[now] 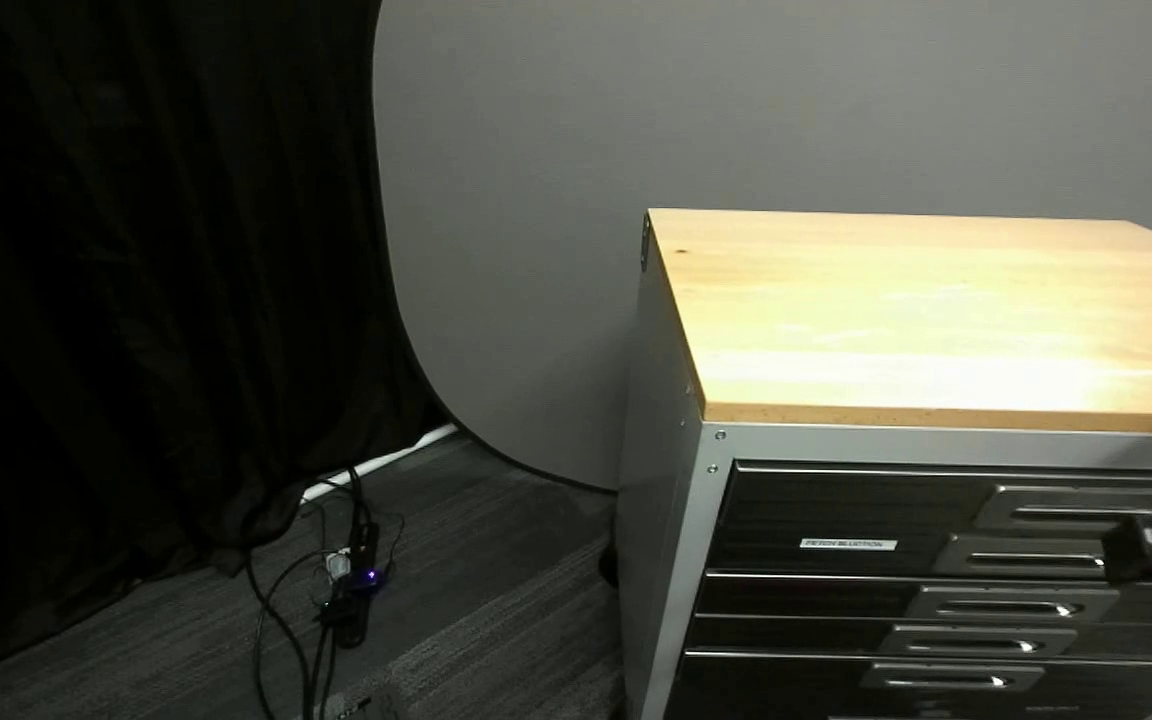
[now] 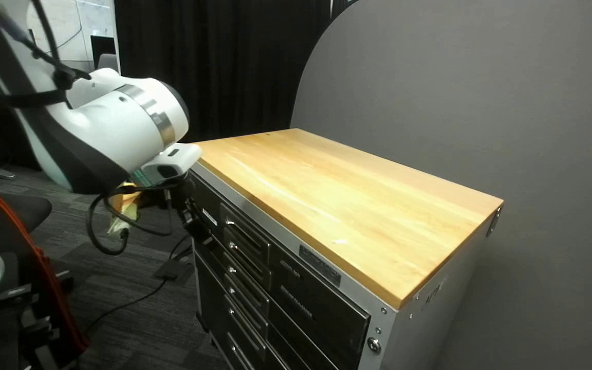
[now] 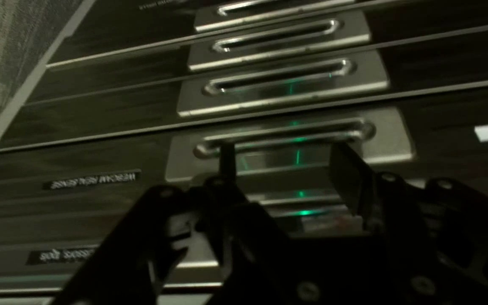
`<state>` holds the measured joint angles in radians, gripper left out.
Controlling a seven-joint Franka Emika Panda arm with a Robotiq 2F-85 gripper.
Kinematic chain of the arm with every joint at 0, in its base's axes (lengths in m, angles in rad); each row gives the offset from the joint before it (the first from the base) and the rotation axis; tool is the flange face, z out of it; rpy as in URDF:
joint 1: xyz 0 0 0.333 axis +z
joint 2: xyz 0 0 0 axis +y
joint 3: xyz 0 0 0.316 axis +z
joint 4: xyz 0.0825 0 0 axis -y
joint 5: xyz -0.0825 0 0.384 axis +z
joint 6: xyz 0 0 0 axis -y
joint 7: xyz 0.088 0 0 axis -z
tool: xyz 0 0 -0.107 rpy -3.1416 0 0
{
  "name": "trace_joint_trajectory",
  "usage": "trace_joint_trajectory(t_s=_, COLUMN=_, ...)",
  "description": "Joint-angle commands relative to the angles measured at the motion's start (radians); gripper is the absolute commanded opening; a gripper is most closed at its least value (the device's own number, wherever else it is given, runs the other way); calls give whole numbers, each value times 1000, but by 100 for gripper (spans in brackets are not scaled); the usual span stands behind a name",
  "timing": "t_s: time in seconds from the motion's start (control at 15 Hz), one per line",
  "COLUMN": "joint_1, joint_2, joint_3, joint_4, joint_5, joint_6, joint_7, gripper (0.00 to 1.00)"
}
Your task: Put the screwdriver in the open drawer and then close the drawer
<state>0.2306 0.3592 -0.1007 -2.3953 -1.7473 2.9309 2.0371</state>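
The screwdriver is hidden or out of view. The drawer, which I take to be the top one, has a dark front that looks flush with the cabinet; its sides and inside do not show. Its front also shows near the bottom of the wrist view, which stands upside down. My gripper is open, with nothing held between its fingers. Its fingertips are in front of a silver handle on the drawer just below; I cannot tell whether they touch it. The gripper also shows at the cabinet front in both exterior views.
The metal cabinet has a wooden top with a small white scrap on it. Further dark drawers are below. Cables lie on the floor. A grey backdrop stands behind. Something yellow shows partly behind the arm's cable.
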Motion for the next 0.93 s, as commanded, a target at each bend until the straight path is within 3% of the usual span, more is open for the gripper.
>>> trace_joint_trajectory(t_s=0.0, joint_1=44, joint_2=-127, joint_3=-65, joint_4=-197, joint_5=135, joint_6=49, joint_7=-268, gripper=91)
trace_joint_trajectory(t_s=0.07, joint_1=44, joint_2=-139, joint_3=-64, joint_4=-234, joint_5=175, joint_6=41, joint_7=-340, gripper=97)
trace_joint_trajectory(t_s=0.13, joint_1=-67, joint_2=-147, joint_3=52, joint_4=-264, joint_5=198, joint_6=10, joint_7=-411, gripper=100)
trace_joint_trajectory(t_s=0.47, joint_1=-100, joint_2=-215, joint_3=162, joint_4=-357, joint_5=527, joint_6=-80, joint_7=-758, gripper=100)
trace_joint_trajectory(t_s=0.53, joint_1=-78, joint_2=-129, joint_3=119, joint_4=-299, joint_5=419, joint_6=-40, joint_7=-637, gripper=100)
trace_joint_trajectory(t_s=0.67, joint_1=-80, joint_2=-154, joint_3=145, joint_4=-317, joint_5=491, joint_6=-64, joint_7=-709, gripper=99)
trace_joint_trajectory(t_s=0.87, joint_1=-83, joint_2=-170, joint_3=148, joint_4=-329, joint_5=500, joint_6=-73, joint_7=-722, gripper=100)
